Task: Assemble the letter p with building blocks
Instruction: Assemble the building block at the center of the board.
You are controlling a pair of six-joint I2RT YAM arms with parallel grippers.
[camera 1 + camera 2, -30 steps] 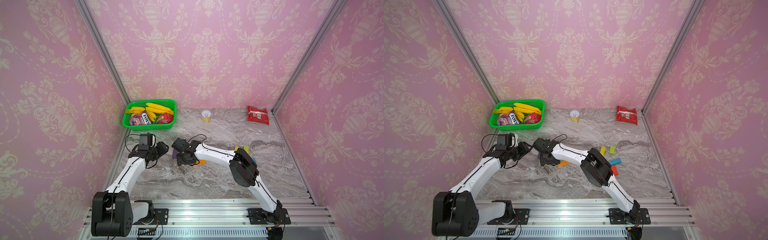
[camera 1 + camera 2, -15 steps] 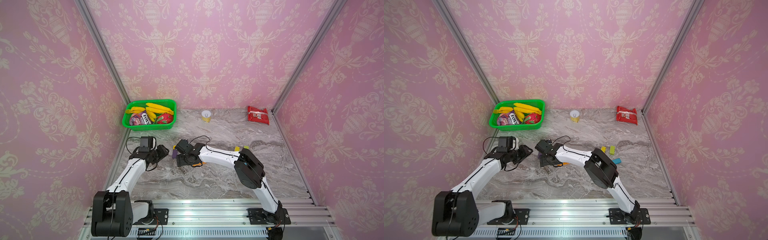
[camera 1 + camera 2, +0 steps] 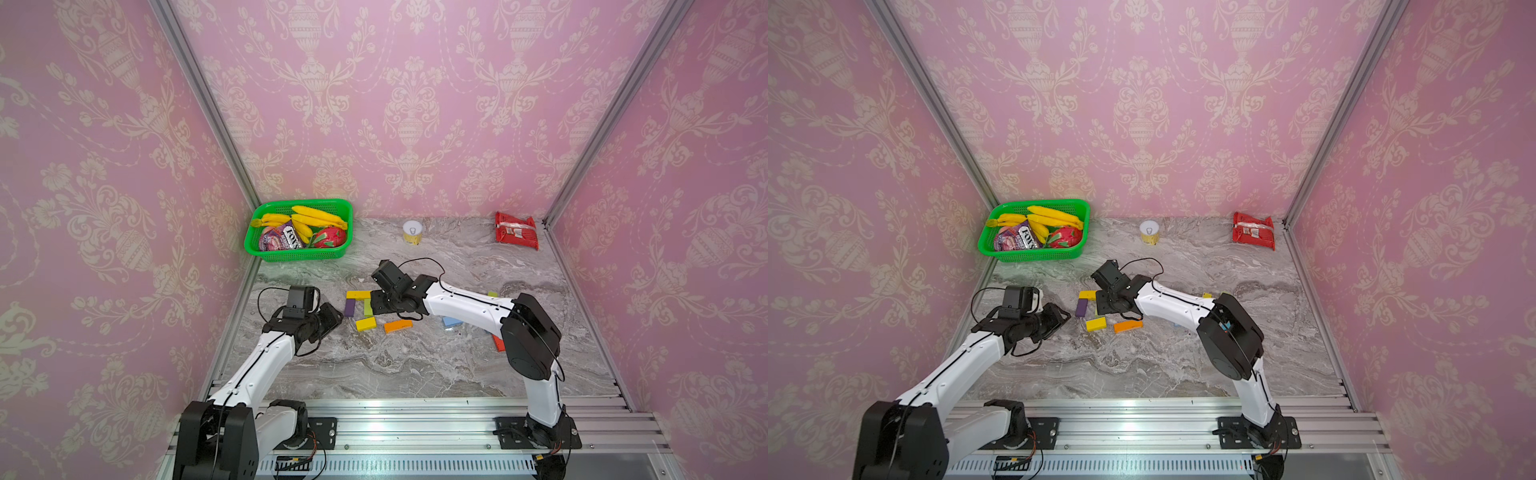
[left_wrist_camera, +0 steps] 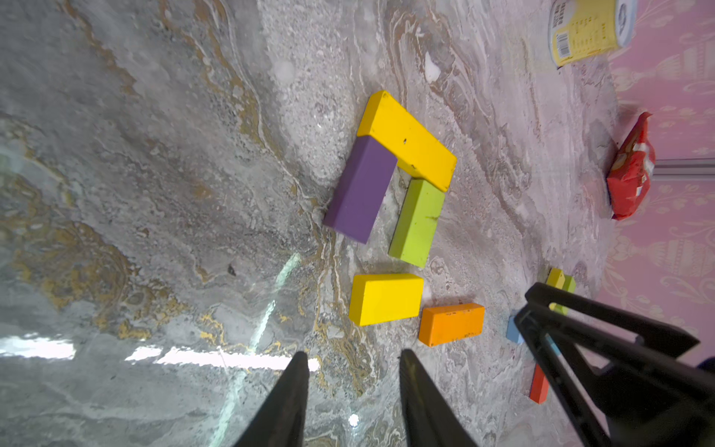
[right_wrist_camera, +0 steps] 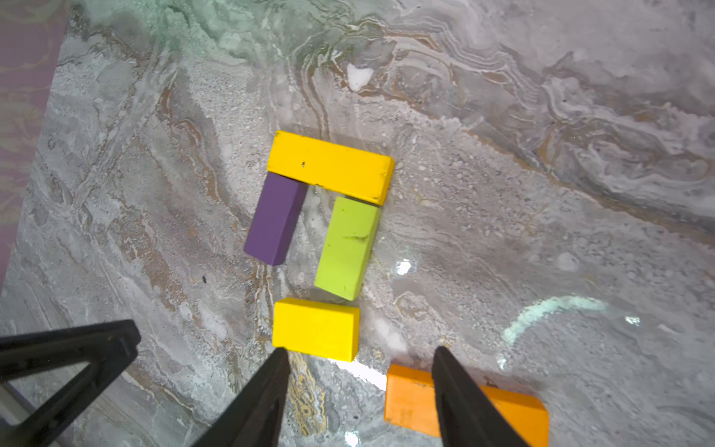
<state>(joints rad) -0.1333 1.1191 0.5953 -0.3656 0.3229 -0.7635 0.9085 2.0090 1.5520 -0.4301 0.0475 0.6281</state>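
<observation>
Left arm (image 3: 257,365) and right arm (image 3: 461,305) low, angled inward; jaws apart, empty.

The only wording that can be read is the brand "FOX'S", in white letters on the purple candy bag (image 3: 1014,240) lying in the green basket (image 3: 1034,254), legible in both top views. The yellow can (image 4: 584,33) carries a barcode and small print in the left wrist view, too fine to read. The white label on the red snack packet (image 3: 516,232) is also illegible.

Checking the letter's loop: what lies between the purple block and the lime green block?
Nothing: bare tabletop shows between the purple block and the lime green block in the right wrist view.
</observation>
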